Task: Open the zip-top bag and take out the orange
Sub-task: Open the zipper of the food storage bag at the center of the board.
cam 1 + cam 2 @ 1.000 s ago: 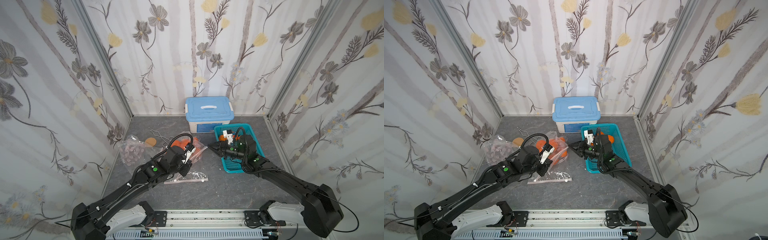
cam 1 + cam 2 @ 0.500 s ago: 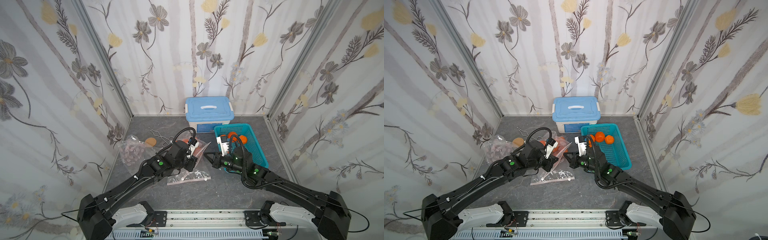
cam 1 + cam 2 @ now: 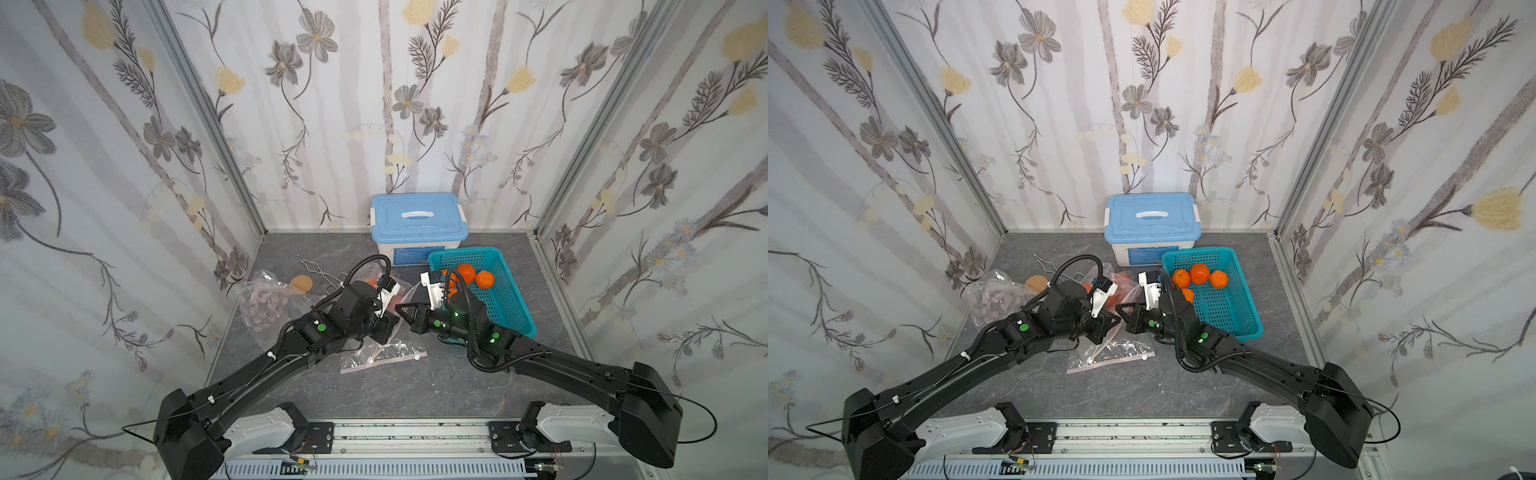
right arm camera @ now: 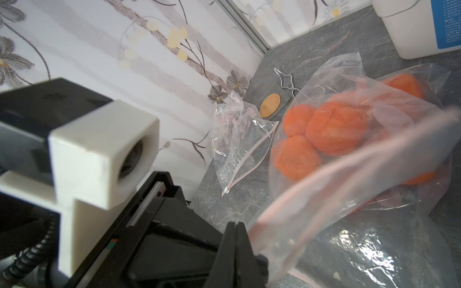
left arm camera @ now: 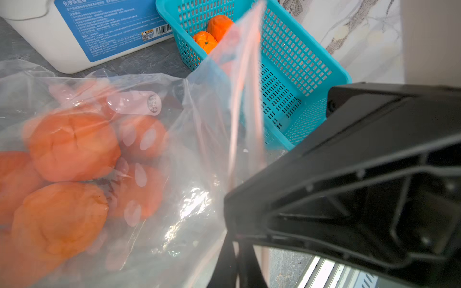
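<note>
The walls [image 3: 124, 166] have flowers on them and the table [image 3: 415, 386] is grey stone. The zip-top bag [image 5: 174, 154] sits in the middle, just beside the blue-green basket [image 3: 503, 299], with oranges [image 5: 72, 144] inside it. The left gripper [image 3: 386, 326] is squeezed tight on the bag at its pink zip strip [image 5: 245, 99]. The right gripper [image 4: 235, 232] is squeezed together too, and it looks like it pinches the other side. I think they should pull apart slowly, each its own way, staying low so no oranges roll out. A fast tug could make the thin plastic slip free.
</note>
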